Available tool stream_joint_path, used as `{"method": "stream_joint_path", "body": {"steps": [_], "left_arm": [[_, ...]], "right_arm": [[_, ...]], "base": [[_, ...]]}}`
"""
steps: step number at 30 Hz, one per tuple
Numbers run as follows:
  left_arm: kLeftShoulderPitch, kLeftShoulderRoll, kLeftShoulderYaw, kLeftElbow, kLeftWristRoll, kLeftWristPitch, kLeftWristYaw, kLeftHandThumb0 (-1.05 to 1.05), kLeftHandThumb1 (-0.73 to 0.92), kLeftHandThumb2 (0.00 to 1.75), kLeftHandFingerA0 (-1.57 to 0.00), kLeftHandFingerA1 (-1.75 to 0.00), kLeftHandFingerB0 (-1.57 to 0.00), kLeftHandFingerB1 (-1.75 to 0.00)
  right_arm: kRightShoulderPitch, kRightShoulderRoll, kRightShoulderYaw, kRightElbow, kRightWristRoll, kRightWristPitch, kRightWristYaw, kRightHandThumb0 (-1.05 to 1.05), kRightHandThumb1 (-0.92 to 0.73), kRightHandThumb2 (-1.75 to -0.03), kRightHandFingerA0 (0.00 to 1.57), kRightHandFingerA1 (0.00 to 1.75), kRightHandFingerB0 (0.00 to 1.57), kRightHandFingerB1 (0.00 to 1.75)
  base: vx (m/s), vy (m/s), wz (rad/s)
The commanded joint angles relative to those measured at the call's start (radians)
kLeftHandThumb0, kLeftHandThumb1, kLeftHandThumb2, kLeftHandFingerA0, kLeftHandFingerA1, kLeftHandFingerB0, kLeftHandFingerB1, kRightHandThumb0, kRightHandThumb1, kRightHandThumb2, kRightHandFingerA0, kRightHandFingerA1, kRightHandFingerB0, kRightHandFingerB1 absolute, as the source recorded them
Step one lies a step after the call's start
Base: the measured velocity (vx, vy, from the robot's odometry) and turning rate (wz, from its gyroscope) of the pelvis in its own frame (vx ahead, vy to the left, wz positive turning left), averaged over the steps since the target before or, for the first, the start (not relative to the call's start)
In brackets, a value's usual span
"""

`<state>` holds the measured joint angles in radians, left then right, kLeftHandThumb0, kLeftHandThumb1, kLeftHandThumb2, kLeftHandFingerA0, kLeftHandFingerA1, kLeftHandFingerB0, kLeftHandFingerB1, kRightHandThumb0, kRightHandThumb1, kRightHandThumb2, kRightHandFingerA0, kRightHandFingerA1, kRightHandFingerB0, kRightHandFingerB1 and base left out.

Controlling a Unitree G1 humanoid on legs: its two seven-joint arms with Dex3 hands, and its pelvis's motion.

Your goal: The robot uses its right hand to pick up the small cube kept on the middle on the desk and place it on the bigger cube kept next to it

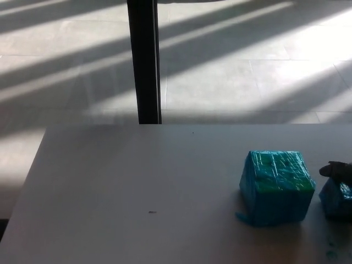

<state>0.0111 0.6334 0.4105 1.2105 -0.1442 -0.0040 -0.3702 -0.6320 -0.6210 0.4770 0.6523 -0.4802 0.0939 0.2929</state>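
The bigger cube (276, 187), wrapped in shiny blue-green film, stands on the white desk (137, 192) right of centre. Just to its right, cut off by the picture's right edge, sits the small blue cube (336, 199) on the desk, a narrow gap away from the bigger one. Only a dark tip of my right hand (337, 170) shows at the right edge. It lies against the small cube's far upper edge, and the rest of the hand is out of the picture. My left hand does not show.
A black vertical post (144, 60) stands behind the desk's far edge, over a sunlit tiled floor. A small blue scrap (330, 253) lies on the desk near the front right. A tiny dark speck (152, 212) marks the desk's middle.
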Motion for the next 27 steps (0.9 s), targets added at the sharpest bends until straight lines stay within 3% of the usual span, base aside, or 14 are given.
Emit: {"method": "stream_joint_path", "body": {"steps": [1, 9, 10, 11, 14, 16, 18, 20, 21, 22, 24, 25, 26, 27], "left_arm": [[0.006, 0.015, 0.003, 0.004, -0.012, 0.002, -0.005, -0.83, 0.78, 0.63, -0.31, -0.55, -0.36, -0.42], [0.017, 0.019, -0.001, -0.004, -0.014, -0.006, -0.003, -0.83, 0.78, 0.64, -0.32, -0.54, -0.36, -0.43], [0.014, 0.018, 0.007, -0.003, -0.022, 0.008, -0.002, -0.84, 0.76, 0.64, -0.31, -0.54, -0.37, -0.42], [0.017, 0.017, 0.012, -0.003, -0.026, -0.003, -0.011, -0.87, 0.60, 0.84, -0.28, -0.57, -0.31, -0.49], [0.010, 0.020, 0.007, -0.015, -0.017, 0.009, 0.003, -0.83, 0.78, 0.64, -0.36, -0.57, -0.37, -0.44], [0.007, 0.017, 0.022, -0.008, -0.030, 0.014, 0.002, -0.87, 0.62, 0.78, -0.37, -0.59, -0.34, -0.49], [0.004, 0.019, 0.023, 0.000, -0.030, 0.014, -0.011, -0.81, 0.77, 0.63, -0.25, -0.51, -0.35, -0.43], [0.005, 0.022, 0.004, 0.003, -0.006, 0.000, 0.006, -0.82, 0.79, 0.64, -0.30, -0.53, -0.37, -0.42], [0.008, 0.024, 0.000, -0.002, -0.003, -0.006, 0.002, -0.86, 0.64, 1.07, -0.33, -0.62, -0.29, -0.52], [0.005, 0.025, 0.002, 0.001, -0.006, -0.004, 0.001, -0.83, 0.77, 0.63, -0.35, -0.54, -0.37, -0.43], [0.001, 0.027, 0.009, 0.003, -0.015, 0.000, 0.000, -0.83, 0.76, 0.63, -0.37, -0.59, -0.39, -0.46], [-0.001, 0.027, 0.013, 0.005, -0.019, 0.007, 0.000, -0.86, 0.64, 1.06, -0.31, -0.61, -0.33, -0.53], [-0.003, 0.029, 0.011, 0.007, -0.018, 0.013, -0.001, -0.86, 0.64, 1.06, -0.31, -0.61, -0.33, -0.53], [-0.003, 0.028, 0.011, 0.010, -0.016, 0.010, 0.000, -0.81, 0.77, 0.64, -0.29, -0.51, -0.37, -0.42]], "right_arm": [[0.003, -0.028, 0.024, 0.073, -0.079, -0.027, -0.006, -0.33, -0.49, -0.62, 0.00, 0.00, 0.26, 0.35], [-0.025, -0.035, 0.128, 0.152, -0.177, -0.031, 0.034, -0.23, -0.43, -0.69, 0.00, 0.08, 0.25, 0.40], [-0.026, -0.033, 0.147, 0.161, -0.188, -0.035, 0.050, -0.21, -0.64, -0.63, 0.03, 0.61, 0.34, 0.34], [-0.025, -0.031, 0.155, 0.166, -0.190, -0.046, 0.049, -0.21, -0.69, -0.62, 0.16, 0.69, 0.37, 0.33], [-0.018, -0.037, 0.176, 0.180, -0.213, -0.115, -0.021, -0.23, -0.76, -0.62, 0.68, 0.88, 0.54, 0.37], [-0.005, -0.045, 0.190, 0.181, -0.237, -0.150, -0.089, -0.23, -0.75, -0.62, 0.71, 0.91, 0.62, 0.42], [0.005, -0.040, 0.221, 0.199, -0.285, -0.146, -0.166, -0.21, -0.66, -0.61, 0.66, 1.38, 0.76, 0.69], [0.001, -0.034, 0.243, 0.219, -0.307, -0.130, -0.185, -0.21, -0.62, -0.61, 0.63, 1.38, 0.68, 0.71], [0.005, -0.035, 0.242, 0.220, -0.305, -0.131, -0.196, -0.20, -0.63, -0.61, 0.66, 1.43, 0.66, 0.70], [0.002, -0.031, 0.248, 0.227, -0.308, -0.122, -0.193, -0.24, -0.64, -0.61, 0.63, 1.43, 0.60, 0.62], [0.000, -0.032, 0.265, 0.237, -0.326, -0.112, -0.194, -0.26, -0.69, -0.62, 0.68, 1.57, 0.69, 0.74], [-0.005, -0.028, 0.273, 0.247, -0.332, -0.104, -0.185, -0.27, -0.70, -0.63, 0.67, 1.53, 0.70, 0.65], [-0.008, -0.024, 0.276, 0.256, -0.332, -0.104, -0.184, -0.27, -0.70, -0.63, 0.67, 1.53, 0.70, 0.65], [-0.009, -0.028, 0.286, 0.261, -0.343, -0.119, -0.202, -0.27, -0.70, -0.63, 0.69, 1.55, 0.70, 0.69]], "base": [[0.00, 0.000, 0.00], [0.00, 0.000, 0.00], [0.00, 0.000, 0.00], [0.00, 0.000, 0.00], [0.00, 0.000, 0.00], [0.00, 0.000, 0.00], [0.00, 0.000, 0.00], [0.00, 0.000, 0.00], [0.00, 0.000, 0.00], [0.00, 0.000, 0.00], [0.00, 0.000, 0.00], [0.00, 0.000, 0.00], [0.00, 0.000, 0.00], [0.00, 0.000, 0.00]]}}
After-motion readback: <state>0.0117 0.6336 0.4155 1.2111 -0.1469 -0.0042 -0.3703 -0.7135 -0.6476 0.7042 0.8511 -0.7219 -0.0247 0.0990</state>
